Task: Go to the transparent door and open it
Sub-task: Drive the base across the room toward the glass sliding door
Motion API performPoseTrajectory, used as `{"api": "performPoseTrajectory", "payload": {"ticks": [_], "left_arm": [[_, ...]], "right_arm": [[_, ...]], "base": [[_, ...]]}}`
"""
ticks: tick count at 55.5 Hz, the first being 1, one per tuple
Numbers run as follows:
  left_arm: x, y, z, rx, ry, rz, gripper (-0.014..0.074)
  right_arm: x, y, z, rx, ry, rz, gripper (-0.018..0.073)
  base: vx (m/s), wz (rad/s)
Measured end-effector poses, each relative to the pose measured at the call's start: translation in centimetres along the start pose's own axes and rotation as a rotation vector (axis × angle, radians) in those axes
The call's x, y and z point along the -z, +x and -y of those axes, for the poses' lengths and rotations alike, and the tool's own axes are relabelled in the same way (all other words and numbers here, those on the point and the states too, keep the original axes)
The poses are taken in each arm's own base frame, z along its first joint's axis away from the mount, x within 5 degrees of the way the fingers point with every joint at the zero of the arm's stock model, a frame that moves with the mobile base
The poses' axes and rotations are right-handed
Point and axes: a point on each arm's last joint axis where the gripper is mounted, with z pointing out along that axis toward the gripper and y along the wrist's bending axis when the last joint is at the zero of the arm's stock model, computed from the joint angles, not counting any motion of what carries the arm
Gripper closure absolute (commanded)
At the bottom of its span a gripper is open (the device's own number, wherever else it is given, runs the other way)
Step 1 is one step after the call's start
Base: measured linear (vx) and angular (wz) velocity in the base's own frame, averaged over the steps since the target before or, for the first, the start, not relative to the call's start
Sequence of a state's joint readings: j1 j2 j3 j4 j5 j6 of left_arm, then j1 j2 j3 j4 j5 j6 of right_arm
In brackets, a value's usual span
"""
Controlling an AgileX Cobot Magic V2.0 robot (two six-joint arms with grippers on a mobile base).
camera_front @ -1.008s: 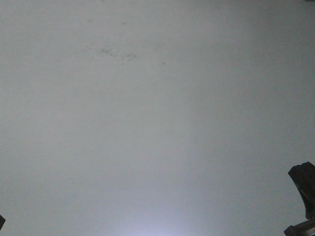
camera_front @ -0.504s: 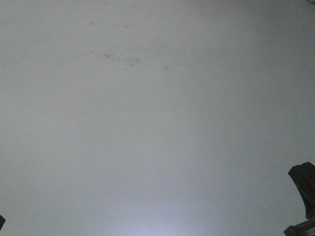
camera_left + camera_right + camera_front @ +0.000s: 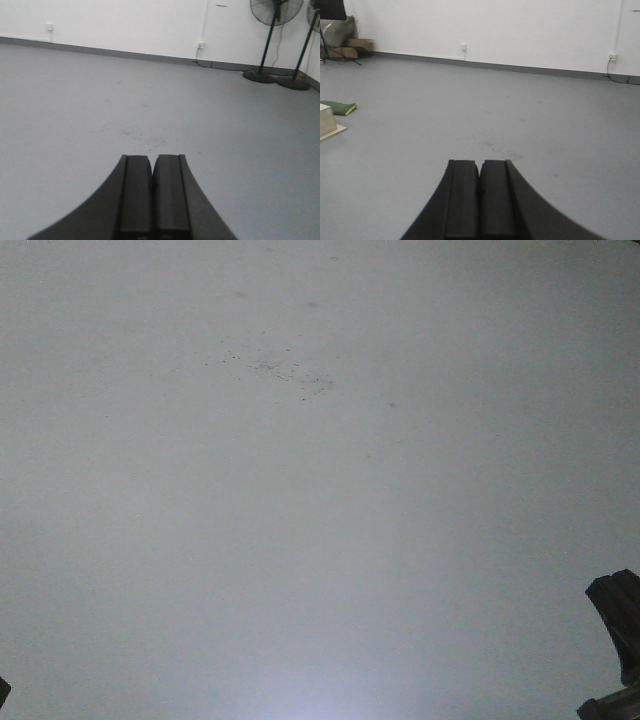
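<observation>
Left gripper (image 3: 152,161) is pressed fully together and holds nothing, its two black fingers (image 3: 136,195) meeting flush above a bare grey floor (image 3: 75,110). The right gripper (image 3: 480,165) is likewise closed tight on empty air. Ahead of the left wrist camera, a scatter of dark specks (image 3: 142,136) marks the floor. Two pedestal fans (image 3: 276,9) stand at far right against the white wall (image 3: 125,20), near a wall socket (image 3: 201,44). From the right wrist camera, a green cushion (image 3: 337,107) lies on the floor at left, just beside a pale box (image 3: 326,120). The front-facing camera shows only grey floor and the specks, with a dark piece of the rig (image 3: 618,625) at the lower right corner. The transparent door falls outside all three views, so its position cannot be told.
</observation>
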State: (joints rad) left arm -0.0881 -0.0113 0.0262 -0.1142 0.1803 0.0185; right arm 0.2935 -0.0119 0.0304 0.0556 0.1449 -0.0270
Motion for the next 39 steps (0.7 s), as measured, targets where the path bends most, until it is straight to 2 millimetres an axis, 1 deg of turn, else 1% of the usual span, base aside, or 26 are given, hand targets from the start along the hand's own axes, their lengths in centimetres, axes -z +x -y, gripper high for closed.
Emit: {"api": "performPoseTrajectory", "payload": {"ticks": [39], "left_arm": [[0.0,0.0,0.0,0.0,0.0,0.0,0.0596]], "right_arm": [[0.0,0.0,0.0,0.0,0.0,0.0,0.0561]], "base": [[0.47,0.47]]}}
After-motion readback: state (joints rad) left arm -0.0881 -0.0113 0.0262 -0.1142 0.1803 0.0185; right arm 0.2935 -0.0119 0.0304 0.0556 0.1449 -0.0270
